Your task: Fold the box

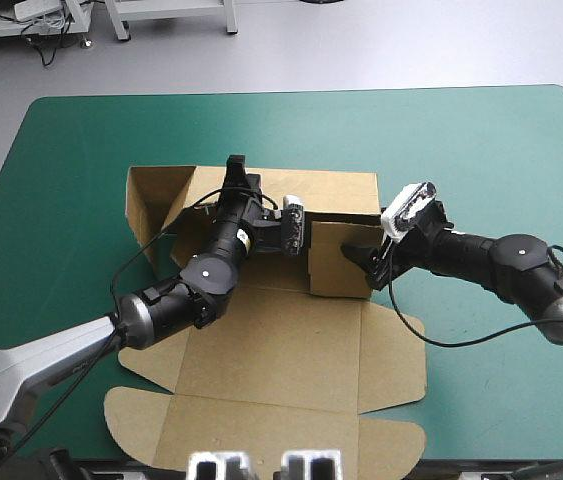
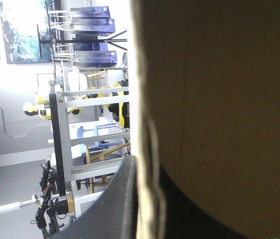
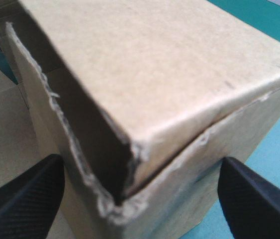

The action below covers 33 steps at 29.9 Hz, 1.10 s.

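Box (image 1: 271, 340) lies mid-table, lid flat toward us, and our right gripper (image 3: 140, 167), spread wide, straddles its raised right-front corner, while our left gripper (image 2: 147, 168) pinches a board edge farther in.

Consists of two arms in rounded black links: left arm (image 1: 176, 300), right arm (image 1: 506, 262). Carries one round white dot on a joint of each. Turns silver-grey on the thicker segments farther from the wrists. Ends in broad black fingers (image 3: 23, 199), curved like fins, with a fine dotted grip texture.
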Each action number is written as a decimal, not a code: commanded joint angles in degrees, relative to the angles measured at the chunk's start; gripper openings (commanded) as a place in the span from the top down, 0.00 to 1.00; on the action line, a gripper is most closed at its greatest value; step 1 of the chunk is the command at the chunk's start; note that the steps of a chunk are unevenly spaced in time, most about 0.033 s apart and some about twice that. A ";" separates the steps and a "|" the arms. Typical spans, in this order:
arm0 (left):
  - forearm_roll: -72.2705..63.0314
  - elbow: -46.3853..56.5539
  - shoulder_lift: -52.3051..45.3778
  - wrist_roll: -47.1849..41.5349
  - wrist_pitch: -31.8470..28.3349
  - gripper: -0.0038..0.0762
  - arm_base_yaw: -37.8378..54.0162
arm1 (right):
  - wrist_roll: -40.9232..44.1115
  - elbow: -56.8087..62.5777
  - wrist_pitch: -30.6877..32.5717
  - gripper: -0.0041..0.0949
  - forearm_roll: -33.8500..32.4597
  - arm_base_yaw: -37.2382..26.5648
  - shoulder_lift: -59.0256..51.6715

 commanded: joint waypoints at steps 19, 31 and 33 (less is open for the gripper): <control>-7.48 -4.62 -1.78 1.67 4.11 0.88 -1.97 | 2.15 -1.34 1.42 0.98 1.14 6.71 1.31; -8.04 -4.62 -4.16 1.67 4.40 0.35 -6.87 | 20.31 -9.36 -16.78 0.98 -14.27 6.71 1.43; -8.28 -4.62 -4.80 1.67 4.24 0.35 -7.21 | 23.36 -9.98 -19.24 0.98 -16.93 6.61 1.74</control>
